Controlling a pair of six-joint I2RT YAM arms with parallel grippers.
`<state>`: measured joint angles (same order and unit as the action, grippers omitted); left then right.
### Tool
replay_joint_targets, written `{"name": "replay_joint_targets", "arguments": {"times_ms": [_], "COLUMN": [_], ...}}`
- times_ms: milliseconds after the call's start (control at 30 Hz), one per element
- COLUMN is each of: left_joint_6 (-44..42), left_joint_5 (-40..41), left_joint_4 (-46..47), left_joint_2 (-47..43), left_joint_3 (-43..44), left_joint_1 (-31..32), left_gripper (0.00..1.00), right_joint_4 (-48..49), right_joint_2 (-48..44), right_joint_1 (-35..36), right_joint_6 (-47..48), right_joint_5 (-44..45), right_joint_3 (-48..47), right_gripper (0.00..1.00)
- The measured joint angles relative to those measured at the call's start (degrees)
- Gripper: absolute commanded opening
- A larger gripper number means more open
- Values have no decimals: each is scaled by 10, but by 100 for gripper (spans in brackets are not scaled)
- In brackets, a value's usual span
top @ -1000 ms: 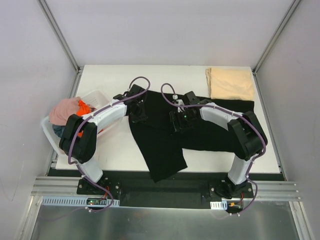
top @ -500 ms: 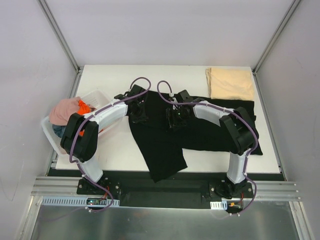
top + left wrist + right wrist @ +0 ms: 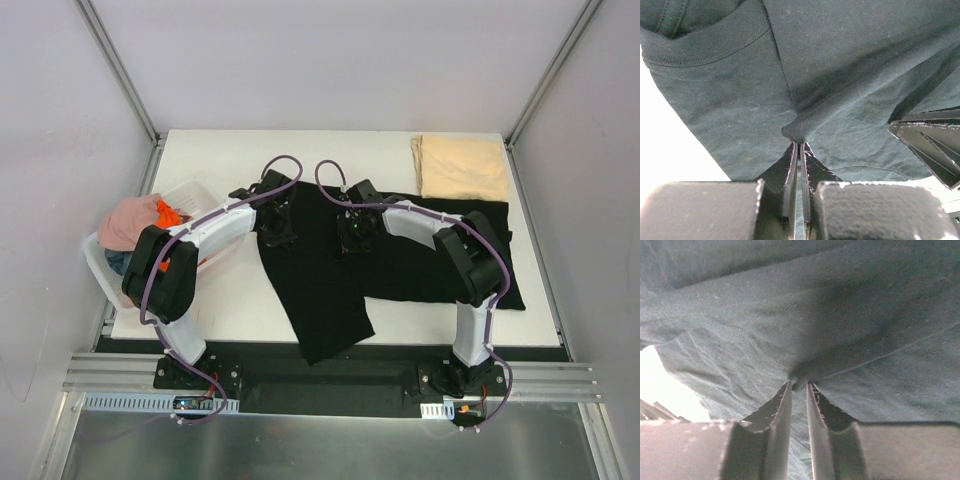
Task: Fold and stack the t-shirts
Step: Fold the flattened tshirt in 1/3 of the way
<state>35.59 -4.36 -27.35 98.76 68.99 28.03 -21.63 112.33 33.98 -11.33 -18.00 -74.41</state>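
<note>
A large black t-shirt (image 3: 400,265) lies crumpled across the middle of the white table (image 3: 230,290). My left gripper (image 3: 275,228) is at its left upper part, near the collar, shut on a small raised fold of the black cloth (image 3: 840,60); its fingertips (image 3: 798,144) meet on that fold. My right gripper (image 3: 352,238) stands a little to the right, its jaws nearly together (image 3: 799,385) with a pinch of the same black cloth (image 3: 865,315) between the tips. A folded tan t-shirt (image 3: 460,168) lies at the back right.
A white plastic basket (image 3: 95,262) hangs over the table's left edge, holding a pink t-shirt (image 3: 128,220) and an orange one (image 3: 168,214). The right gripper's dark finger (image 3: 935,140) shows at the right of the left wrist view. Grey walls enclose the table.
My right gripper has moved left and a little farther back over the black t-shirt and closed its jaws onto a fold. The left gripper has stayed put, still shut on the cloth.
</note>
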Motion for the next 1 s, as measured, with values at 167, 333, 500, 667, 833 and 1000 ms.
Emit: {"name": "replay_joint_targets", "arguments": {"times_ms": [167, 333, 500, 667, 833, 1000], "left_joint_6": [0, 0, 0, 0, 5, 15], "left_joint_5": [-2, -12, -16, -17, -29, -38], "left_joint_4": [0, 0, 0, 0, 1, 2], "left_joint_2": [3, 3, 3, 3, 3, 2], "left_joint_3": [0, 0, 0, 0, 0, -11], "left_joint_1": [0, 0, 0, 1, 4, 13], "left_gripper": [0, 0, 0, 0, 0, 0], "right_joint_4": [0, -3, -11, -31, -51, -73], "right_joint_2": [0, 0, -5, -33, -49, -56], "right_joint_1": [2, 3, 5, 6, 6, 6], "right_joint_6": [-16, -22, -22, -19, -14, -12], "right_joint_5": [23, 38, 47, 57, 63, 72], "right_joint_3": [-2, -2, -2, -2, -2, -2], "right_gripper": [1, 1, 1, 1, 1, 1]}}
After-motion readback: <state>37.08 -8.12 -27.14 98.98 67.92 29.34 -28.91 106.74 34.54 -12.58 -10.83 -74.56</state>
